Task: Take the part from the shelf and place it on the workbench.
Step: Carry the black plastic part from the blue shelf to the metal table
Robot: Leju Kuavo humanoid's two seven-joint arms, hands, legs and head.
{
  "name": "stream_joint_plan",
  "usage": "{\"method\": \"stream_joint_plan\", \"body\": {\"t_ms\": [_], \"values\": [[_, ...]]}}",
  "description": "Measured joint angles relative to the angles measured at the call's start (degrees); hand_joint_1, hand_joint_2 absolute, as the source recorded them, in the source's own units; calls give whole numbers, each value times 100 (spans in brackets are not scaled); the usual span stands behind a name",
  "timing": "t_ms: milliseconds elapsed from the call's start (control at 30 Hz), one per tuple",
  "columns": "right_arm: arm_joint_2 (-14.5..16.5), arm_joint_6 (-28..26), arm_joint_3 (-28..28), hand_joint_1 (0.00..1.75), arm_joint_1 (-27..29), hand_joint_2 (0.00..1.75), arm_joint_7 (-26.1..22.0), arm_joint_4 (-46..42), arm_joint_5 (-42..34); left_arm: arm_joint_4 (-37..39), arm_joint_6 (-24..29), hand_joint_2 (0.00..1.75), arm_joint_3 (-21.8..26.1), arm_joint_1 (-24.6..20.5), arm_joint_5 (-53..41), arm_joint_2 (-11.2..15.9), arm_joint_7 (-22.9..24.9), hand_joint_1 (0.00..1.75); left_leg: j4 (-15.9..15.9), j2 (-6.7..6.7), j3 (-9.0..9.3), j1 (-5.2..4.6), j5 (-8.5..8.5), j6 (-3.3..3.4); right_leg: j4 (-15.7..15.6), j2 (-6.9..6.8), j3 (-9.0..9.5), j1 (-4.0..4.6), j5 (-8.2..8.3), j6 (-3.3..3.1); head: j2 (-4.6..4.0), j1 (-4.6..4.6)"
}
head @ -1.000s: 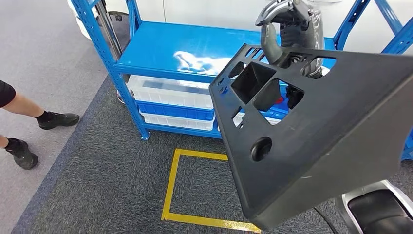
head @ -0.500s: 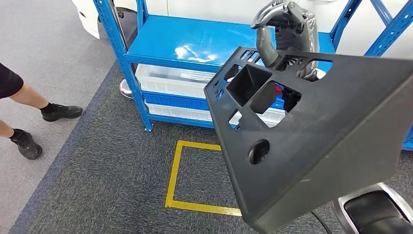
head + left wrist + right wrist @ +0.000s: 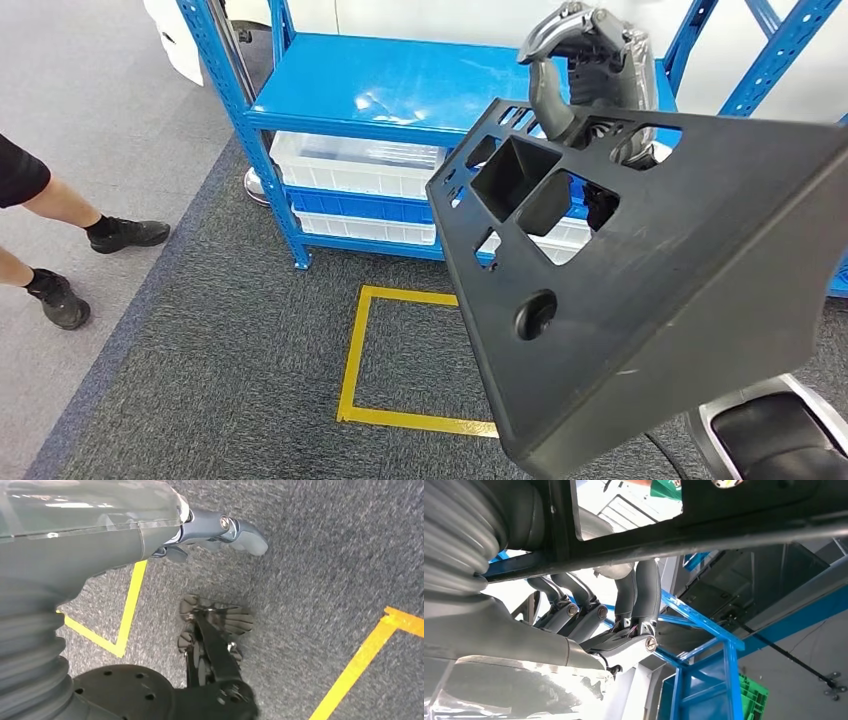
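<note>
The part (image 3: 680,290) is a large black plastic panel with square cutouts and a round hole, tilted close in front of me in the head view. My right hand (image 3: 585,60) grips its far upper edge, fingers hooked through a cutout. The right wrist view shows that hand (image 3: 624,610) curled around a bar of the part (image 3: 724,525). Behind it stands the blue shelf (image 3: 400,85), its top board bare. My left hand (image 3: 220,527) hangs over the grey carpet with nothing in it.
White and blue bins (image 3: 350,165) sit on the shelf's lower levels. A yellow tape square (image 3: 352,360) marks the carpet in front of the shelf. A person's legs in black shoes (image 3: 60,210) stand at the left on lighter floor.
The whole picture has shifted a little, so the camera moved. The part stays in my right hand at the same tilt. The person's feet have shifted slightly.
</note>
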Motion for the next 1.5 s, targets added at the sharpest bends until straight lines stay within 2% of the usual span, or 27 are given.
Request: {"method": "stream_joint_plan", "body": {"t_ms": [67, 100, 233, 300, 367, 400, 433, 500, 567, 633, 700, 767, 867, 900, 933, 967, 1000, 1067, 1133, 1200, 1233, 1300, 1333, 1400, 1433, 1467, 1500], "values": [[0, 4, -7, 175, 4, 175, -10, -22, 4, 0, 9, 175, 6, 1, 6, 1, 20, 0, -659, -36, 364, -5, 194, 43, 49, 30, -33, -3, -26, 50, 0, -1], [2, 5, -14, 175, 15, 175, -15, -34, 9, 0, 16, 175, 12, 5, 16, 2, 30, 0, -808, -52, 439, -13, 195, 73, 64, 46, -51, -1, -27, 78, 0, -1], [19, -28, -61, 175, 52, 175, -25, -39, 144, 0, 57, 175, 51, 0, 78, 8, 51, 0, -904, 4, 448, -9, 198, 214, 179, 96, -132, -7, -95, 182, 0, 0], [23, -82, -84, 175, 59, 175, -20, -38, 255, 0, 82, 175, 70, -13, 97, 10, 55, 0, -933, 59, 446, 0, 217, 274, 707, 105, -382, -28, -393, 213, 0, 0], [30, -130, -89, 175, 94, 175, -14, -37, 330, 0, 114, 175, 101, -17, 104, 15, 55, 0, -928, 125, 431, -14, 218, 301, 1520, 113, -778, -51, -713, 233, 0, 0], [33, -146, -89, 175, 120, 175, -14, -37, 363, 0, 132, 175, 117, -17, 105, 17, 51, 0, -922, 163, 426, -19, 218, 305, 1770, 113, -906, -65, -756, 242, 0, 0], [35, -165, -89, 175, 141, 175, -22, -38, 392, 0, 147, 175, 130, -17, 105, 19, 42, 0, -915, 205, 423, -23, 215, 306, 1806, 110, -936, -78, -689, 247, 0, 0], [39, -234, -91, 175, 160, 175, -50, -61, 471, 0, 177, 175, 145, -18, 103, 19, -3, 0, -890, 293, 424, -26, 202, 295, 1215, 29, -669, -93, -296, 244, 0, 0], [47, -316, -95, 175, 162, 175, -87, -116, 551, 0, 208, 175, 151, -11, 96, 16, -56, 0, -851, 380, 416, -52, 177, 257, 485, -223, -337, -51, -19, 219, 0, 0], [58, -327, -128, 175, 225, 175, -147, -192, 536, 0, 244, 175, 155, 0, 90, 15, -102, 0, -823, 492, 408, -81, 162, 208, 224, -327, -260, 2, 15, 165, 0, -1], [64, -137, -293, 175, 403, 175, -293, -302, 399, 0, 282, 175, 158, 4, 84, 7, -145, 0, -813, 607, 402, -74, 145, 153, 194, -192, -290, 9, 52, 87, 0, -2], [57, 67, -501, 175, 535, 175, -383, -398, 449, 0, 309, 175, 160, 4, 75, -9, -172, 0, -611, 474, 327, -50, -33, 86, 171, -72, -305, -4, 99, 7, 0, -3], [-26, 19, -515, 175, 552, 175, -259, -439, 862, 0, 332, 175, 170, 7, 61, -32, -183, 0, 444, 143, -110, -33, -601, 38, 166, 124, -339, -1, 144, -62, 0, -3], [-50, -25, -481, 175, 560, 175, -223, -445, 957, 0, 341, 175, 176, 8, 57, -38, -183, 0, 756, 110, -248, -34, -704, 40, 170, 198, -348, 11, 153, -71, 0, -2], [-61, -66, -452, 175, 566, 175, -204, -449, 1013, 0, 347, 175, 180, 8, 53, -45, -184, 0, 870, 95, -296, -37, -694, 53, 176, 278, -355, 23, 161, -74, 0, -2], [-63, -96, -429, 175, 569, 175, -195, -456, 1040, 0, 349, 175, 183, 6, 48, -52, -184, 0, 747, 77, -234, -39, -573, 77, 184, 356, -358, 31, 166, -74, 0, -2], [-63, -119, -414, 175, 569, 175, -192, -470, 1051, 0, 343, 175, 184, 4, 44, -59, -185, 0, 408, 25, -67, -44, -372, 109, 192, 433, -359, 36, 170, -70, 0, -2], [-63, -143, -383, 175, 567, 175, -205, -505, 1052, 0, 329, 175, 187, 3, 39, -67, -188, 0, -405, -266, 322, -44, -44, 179, 210, 564, -373, 29, 178, -49, 0, -2], [-63, -155, -352, 175, 575, 175, -222, -531, 1051, 0, 320, 175, 190, 7, 36, -70, -190, 0, -784, -456, 495, -53, 39, 210, 214, 684, -414, -3, 206, 11, 0, -2], [-63, -171, -332, 175, 594, 175, -232, -557, 1052, 0, 312, 175, 192, 2, 31, -77, -191, 0, -856, -353, 521, -60, 70, 235, 192, 813, -453, -31, 249, 93, 0, -2], [-58, -189, -326, 175, 602, 175, -241, -574, 1053, 0, 302, 175, 192, -8, 26, -85, -191, 0, -912, -284, 540, -55, 105, 259, 204, 782, -477, -30, 239, 122, 0, -2], [-27, -233, -323, 175, 605, 175, -263, -602, 1055, 0, 264, 175, 192, -20, 3, -100, -188, 0, -1024, -132, 572, -40, 174, 305, 498, 527, -622, -14, 32, 166, 0, -2], [1, -256, -322, 175, 614, 175, -275, -607, 1056, 0, 245, 175, 192, -19, -12, -103, -181, 0, -1045, -57, 577, -46, 187, 316, 820, 357, -766, -23, -155, 184, 0, -2], [50, -295, -321, 175, 652, 175, -290, -608, 1057, 0, 218, 175, 190, -6, -63, -103, -164, 0, -1043, 98, 564, -53, 186, 322, 1534, 220, -1084, -68, -461, 238, 0, -1], [64, -311, -321, 175, 672, 175, -292, -607, 1057, 0, 208, 175, 187, -2, -92, -105, -156, 0, -1035, 174, 557, -53, 182, 318, 1706, 197, -1157, -95, -486, 266, 0, -1], [71, -330, -321, 175, 686, 175, -295, -607, 1057, 0, 195, 175, 180, -2, -126, -110, -149, 0, -1025, 247, 552, -49, 174, 309, 1655, 171, -1119, -120, -406, 291, 0, -1], [72, -355, -321, 175, 697, 175, -303, -608, 1056, 0, 182, 175, 169, -4, -159, -120, -139, 0, -1008, 316, 550, -44, 161, 294, 1364, 112, -954, -139, -240, 311, 0, -1]]}}
